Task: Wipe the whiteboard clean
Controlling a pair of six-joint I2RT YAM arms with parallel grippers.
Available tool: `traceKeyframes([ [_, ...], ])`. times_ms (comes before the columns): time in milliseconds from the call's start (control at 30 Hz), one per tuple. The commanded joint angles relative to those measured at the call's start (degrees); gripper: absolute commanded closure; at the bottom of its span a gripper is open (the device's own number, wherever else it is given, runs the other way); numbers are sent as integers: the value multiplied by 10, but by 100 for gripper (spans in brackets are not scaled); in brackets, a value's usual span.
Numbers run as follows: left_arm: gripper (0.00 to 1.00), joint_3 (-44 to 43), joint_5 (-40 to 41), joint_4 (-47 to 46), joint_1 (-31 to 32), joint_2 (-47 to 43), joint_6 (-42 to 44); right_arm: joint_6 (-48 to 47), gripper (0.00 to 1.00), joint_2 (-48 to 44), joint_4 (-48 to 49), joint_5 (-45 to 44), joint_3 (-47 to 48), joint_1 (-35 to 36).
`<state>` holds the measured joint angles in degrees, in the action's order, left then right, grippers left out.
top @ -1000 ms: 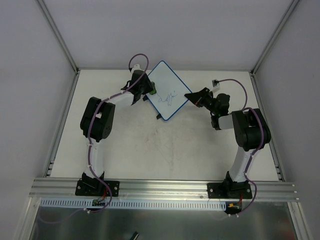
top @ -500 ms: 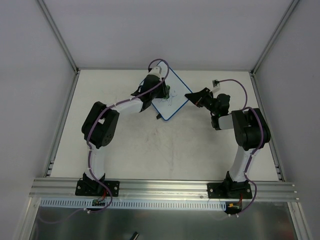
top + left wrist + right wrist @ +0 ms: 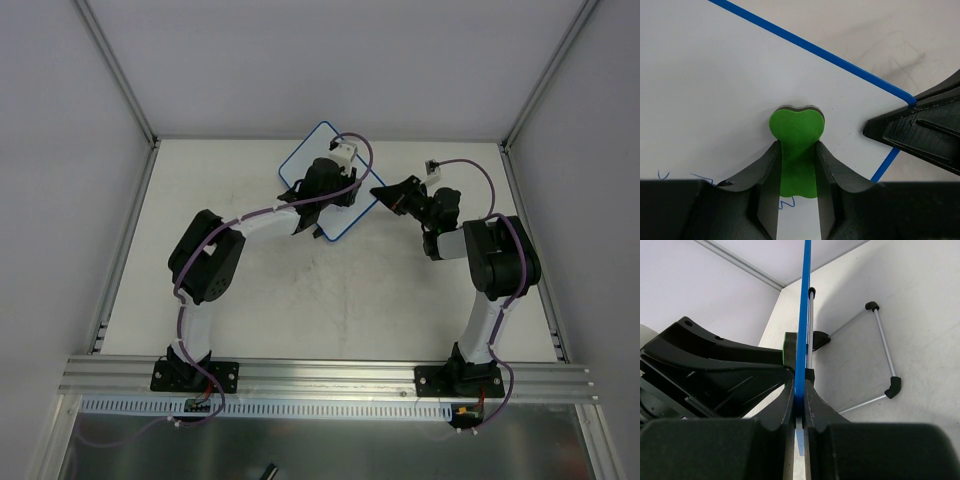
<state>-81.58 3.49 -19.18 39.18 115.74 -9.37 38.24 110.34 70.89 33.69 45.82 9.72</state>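
Observation:
The whiteboard, white with a thin blue rim, lies tilted at the table's back centre. My left gripper is over it, shut on the green eraser, which presses on the white board face. Faint blue marks show on the board between the fingers. My right gripper is shut on the board's right corner; in the right wrist view the blue rim runs edge-on between its jaws. The right gripper's black finger shows at the board's corner.
The board's wire stand with black feet shows under it in the right wrist view. Grey walls and metal rails enclose the table. A rail runs along the near edge by the arm bases.
My left gripper has swept rightward across the board with the eraser, from its left corner to near the right corner. The blue drawing is now mostly covered or wiped. The right arm has not moved.

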Motion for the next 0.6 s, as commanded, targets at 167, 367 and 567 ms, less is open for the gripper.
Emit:
traceKeyframes([
  [167,100,5,0,38,30,14,11,18,100,-3,72,47,15,14],
  [367,100,20,81,49,14,12,-70,17,100,-6,72,46,13,15],
  [567,100,48,30,47,-41,19,-176,17,100,-6,72,46,12,15],
])
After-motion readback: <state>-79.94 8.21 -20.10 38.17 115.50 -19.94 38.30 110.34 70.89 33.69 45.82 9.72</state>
